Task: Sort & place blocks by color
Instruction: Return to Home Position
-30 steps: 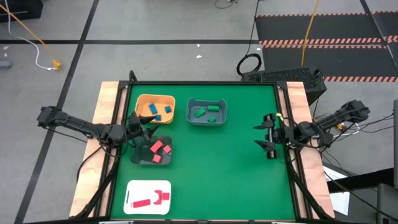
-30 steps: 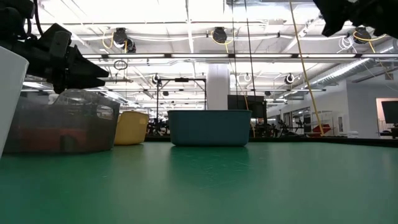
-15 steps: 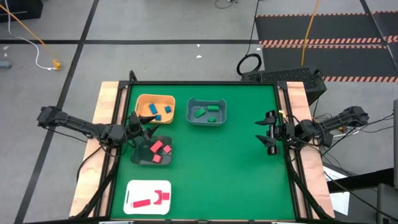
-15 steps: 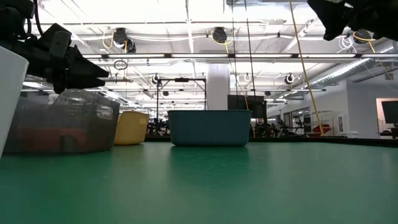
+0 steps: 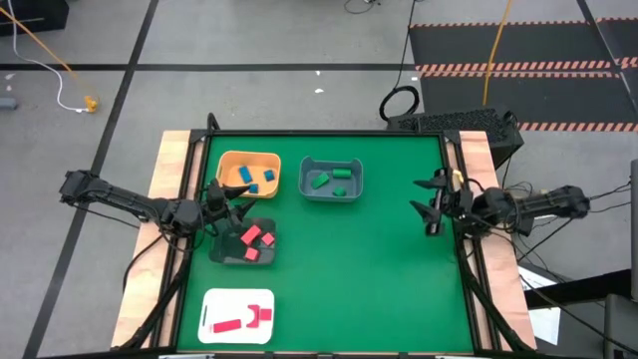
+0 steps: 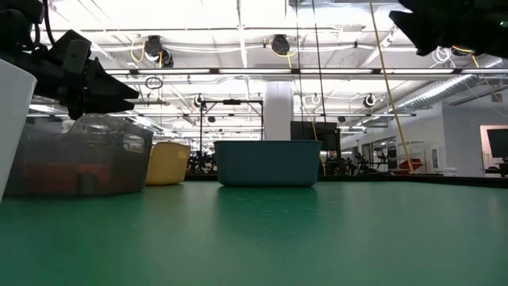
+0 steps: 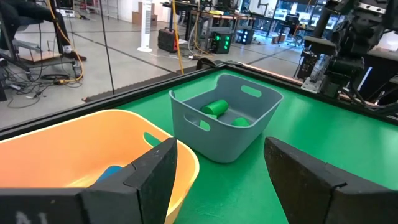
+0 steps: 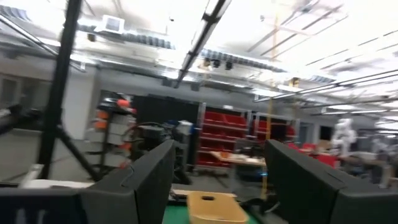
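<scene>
pulling the right gripper [image 5: 430,204] back toward the table's right edge, fingers spread wide, carrying nothing. keeping the left gripper [image 5: 227,206] unmoved beside the orange bin [image 5: 224,160], likewise open and empty. leaving blocks [image 5: 249,179] binned by colour, seemingly wrapping up.

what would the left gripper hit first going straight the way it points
Likely the grey bin, centred between the open fingers of the left gripper; the orange bin sits close beside it.
</scene>
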